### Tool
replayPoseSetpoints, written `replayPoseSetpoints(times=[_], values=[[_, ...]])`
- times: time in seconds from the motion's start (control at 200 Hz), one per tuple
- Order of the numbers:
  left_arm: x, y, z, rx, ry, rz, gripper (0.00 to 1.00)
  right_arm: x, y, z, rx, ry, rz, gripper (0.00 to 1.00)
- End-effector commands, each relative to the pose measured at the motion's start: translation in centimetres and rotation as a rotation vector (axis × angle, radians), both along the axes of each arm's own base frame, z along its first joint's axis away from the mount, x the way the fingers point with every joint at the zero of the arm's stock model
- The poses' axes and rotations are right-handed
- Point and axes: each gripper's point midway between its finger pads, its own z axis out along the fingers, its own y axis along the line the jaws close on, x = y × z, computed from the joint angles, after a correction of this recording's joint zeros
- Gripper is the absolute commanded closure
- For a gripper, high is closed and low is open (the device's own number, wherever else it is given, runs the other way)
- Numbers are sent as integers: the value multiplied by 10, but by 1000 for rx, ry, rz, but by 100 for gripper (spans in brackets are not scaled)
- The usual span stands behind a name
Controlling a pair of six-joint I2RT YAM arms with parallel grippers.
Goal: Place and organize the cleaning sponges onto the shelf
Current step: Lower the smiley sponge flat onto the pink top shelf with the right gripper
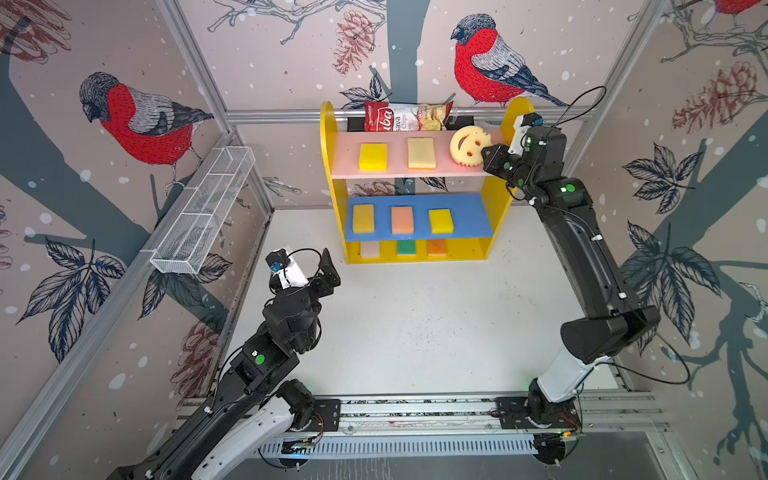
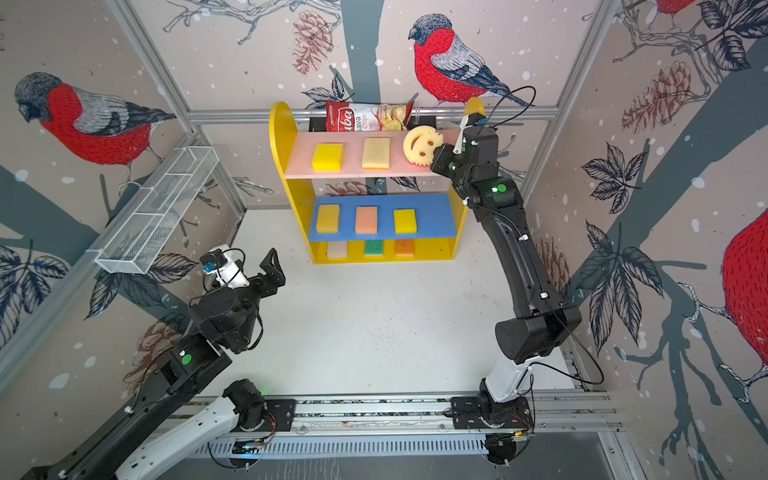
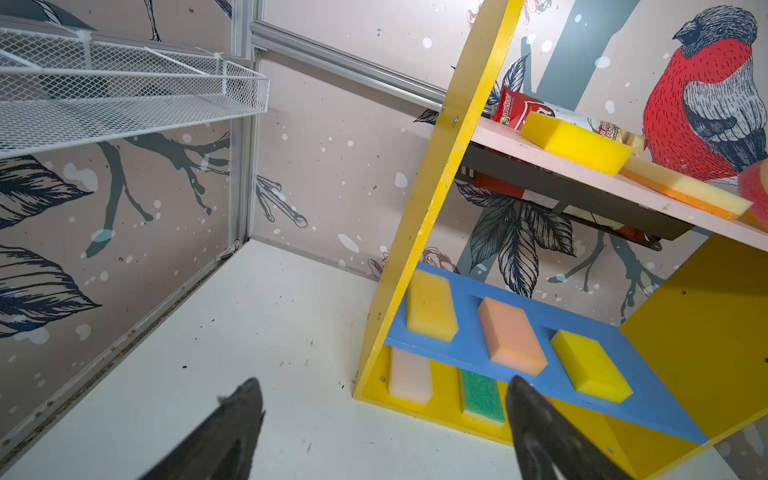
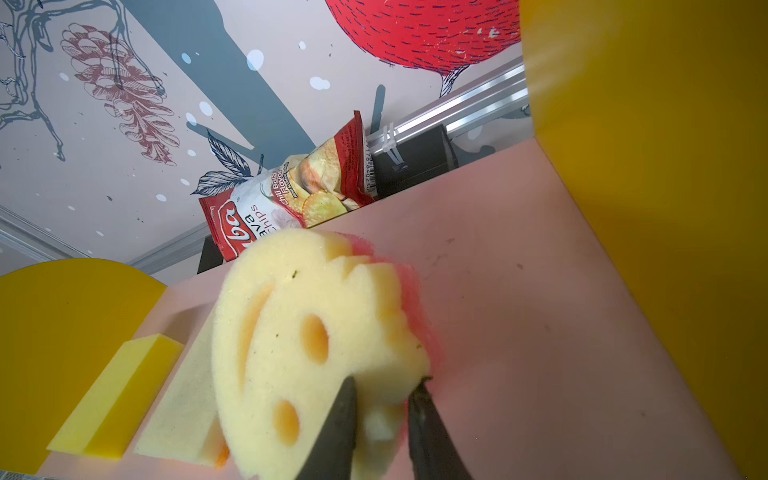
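The round yellow smiley-face foam sponge [image 4: 316, 345] looks soft, light and squishy, so it should squash when pinched. Its edge seems the best place to hold. It has two eye holes, a smile, a bumpy rim and a red back. It sits tilted on the pink top board [image 4: 519, 311] of the yellow wooden shelf [image 1: 328, 166]. The right gripper [image 4: 385, 382] pinches its edge. The left gripper [image 3: 384, 382] is spread wide, holding nothing.

The left arm [image 1: 249, 374] and right arm [image 1: 582, 257] are built of black segments above white lower shells, marked with green dots [image 1: 259, 358] and hung with black cables [image 1: 577, 99], seemingly white-clipped.
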Motion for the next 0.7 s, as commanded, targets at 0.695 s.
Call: replayPoseSetpoints(times=[0.695], values=[[0, 6, 6, -4, -9, 32, 10, 8, -12, -10, -52, 6, -68, 62]])
